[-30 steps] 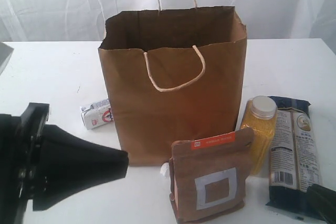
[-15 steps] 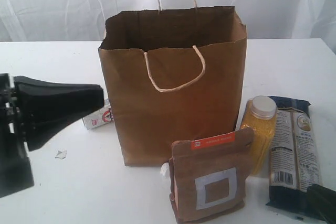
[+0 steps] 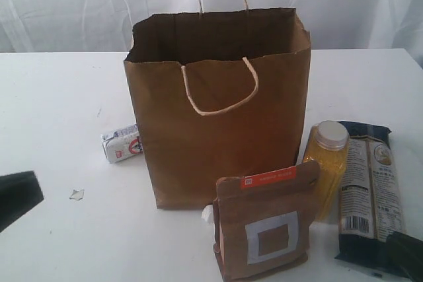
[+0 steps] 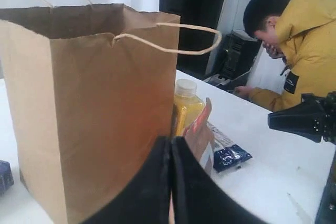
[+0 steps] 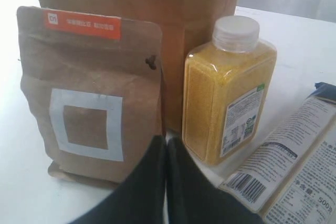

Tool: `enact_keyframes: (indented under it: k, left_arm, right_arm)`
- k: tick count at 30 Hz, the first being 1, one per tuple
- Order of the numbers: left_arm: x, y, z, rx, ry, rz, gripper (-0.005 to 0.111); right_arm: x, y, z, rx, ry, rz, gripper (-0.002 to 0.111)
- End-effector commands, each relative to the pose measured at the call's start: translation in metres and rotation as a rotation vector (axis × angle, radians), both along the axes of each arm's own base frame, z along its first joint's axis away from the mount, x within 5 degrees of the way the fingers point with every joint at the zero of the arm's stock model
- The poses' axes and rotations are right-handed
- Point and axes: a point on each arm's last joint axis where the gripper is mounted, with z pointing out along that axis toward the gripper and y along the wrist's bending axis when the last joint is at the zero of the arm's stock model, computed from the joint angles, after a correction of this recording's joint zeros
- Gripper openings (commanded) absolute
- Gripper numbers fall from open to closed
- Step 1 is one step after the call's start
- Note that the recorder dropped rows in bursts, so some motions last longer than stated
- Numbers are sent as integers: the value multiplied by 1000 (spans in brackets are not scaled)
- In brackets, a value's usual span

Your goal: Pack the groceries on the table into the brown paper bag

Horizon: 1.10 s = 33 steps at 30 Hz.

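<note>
Brown paper bag (image 3: 218,143) upright, creased kraft; brown pouch (image 3: 264,193) matte, possibly paper.

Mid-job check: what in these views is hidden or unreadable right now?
- Bag interior, exterior view: the front wall hides the bottom, so the contents are unknown.
- Carton, exterior view: one end is hidden behind the bag.
- White object behind the pouch, exterior view: mostly covered, unidentifiable.
- Left end effector, exterior view: cut off by the left edge.
- Packet, right wrist view: cut by the frame edge, and the fine print is blurred.
</note>
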Motion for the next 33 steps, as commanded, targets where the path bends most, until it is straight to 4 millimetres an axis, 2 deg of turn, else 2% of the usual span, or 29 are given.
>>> enact_keyframes:
  k: [1,6,21,25,30,33]
  left_arm:
    - [-11,13,-20,-63,3,17,0]
    - [-13,20,-29,-131,56,55,0]
    - [-20,16,-28,-141,44,-29,0]
    - [-23,14,-30,50,-120,-73,0]
    - [-16,20,-22,62,-109,28,0]
    - [-15,21,-26,87,-66,43,0]
  right_arm:
    - [0,0,-1,6,-5,-5,0]
    - [0,0,-1,6,-5,-5,0]
    - [0,0,-1,6,-5,-5,0]
    - [0,0,-1,6,-5,-5,0]
    - [0,0,-1,20,3,-9,0]
    - [0,0,-1,20,3,-9,0]
